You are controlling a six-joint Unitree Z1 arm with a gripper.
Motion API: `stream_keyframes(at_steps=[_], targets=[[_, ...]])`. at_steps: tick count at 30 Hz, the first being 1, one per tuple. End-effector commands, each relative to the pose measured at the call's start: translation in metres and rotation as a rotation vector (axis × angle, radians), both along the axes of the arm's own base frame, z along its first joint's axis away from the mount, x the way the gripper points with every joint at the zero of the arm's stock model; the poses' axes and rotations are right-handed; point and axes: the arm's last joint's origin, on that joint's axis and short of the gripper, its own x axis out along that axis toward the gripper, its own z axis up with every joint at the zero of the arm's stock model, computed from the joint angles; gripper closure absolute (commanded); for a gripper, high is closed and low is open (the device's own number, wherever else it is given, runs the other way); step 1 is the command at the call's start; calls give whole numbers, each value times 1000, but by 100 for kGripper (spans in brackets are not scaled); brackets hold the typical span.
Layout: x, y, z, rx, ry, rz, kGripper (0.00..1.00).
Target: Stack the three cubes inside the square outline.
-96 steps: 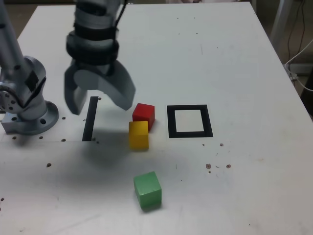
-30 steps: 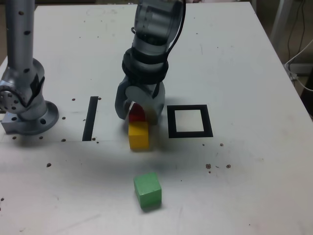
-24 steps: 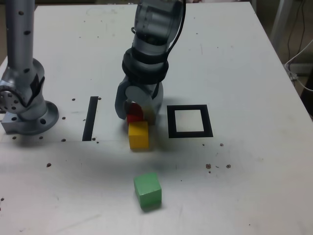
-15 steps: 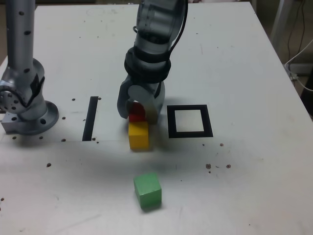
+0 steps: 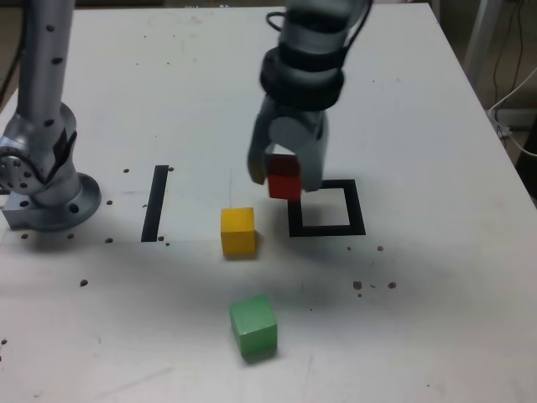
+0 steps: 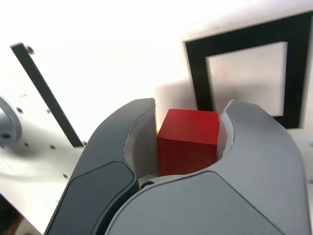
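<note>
In the exterior view, farthest to the left of the gripper stands the arm's grey base (image 5: 46,180), bolted to the white table (image 5: 419,319) with its upright column rising out of the top of the picture. Next comes a single straight black strip (image 5: 154,202) on the table surface, well apart from the gripper and lying between the base and the cubes. Nearer the gripper, below it and to its left in this view, the yellow cube (image 5: 237,231) sits flat on the table, clear of the jaws and not touching anything else. The green cube (image 5: 253,327) rests farther toward the camera, well apart from the gripper and from the yellow cube, turned slightly askew. The gripper (image 5: 284,176) itself hangs pointing down from the arm, its two grey jaws pinching the red cube (image 5: 284,179) between them; the cube is lifted off the table. The wrist view shows the same grip close up: the red cube (image 6: 188,140) is pressed on two opposite faces by the curved jaws, with its end face toward the table. Just beside the gripper on the exterior view's right lies the square outline (image 5: 328,208), a thick black frame with a white centre; the held cube hovers over the frame's left edge rather than its middle, and nothing sits inside it.
</note>
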Motion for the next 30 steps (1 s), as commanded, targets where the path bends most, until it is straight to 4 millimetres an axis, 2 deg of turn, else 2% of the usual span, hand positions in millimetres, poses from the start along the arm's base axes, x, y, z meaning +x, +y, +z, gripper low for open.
stream_keyframes(at_steps=[1, 6, 14, 30], targets=[[7, -1, -2, -6, 8, 17, 70], [20, 1, -7, -14, 11, 61, 70], [36, 15, -21, -17, 29, 113, 70], [41, 21, -32, -23, 48, 127, 70]])
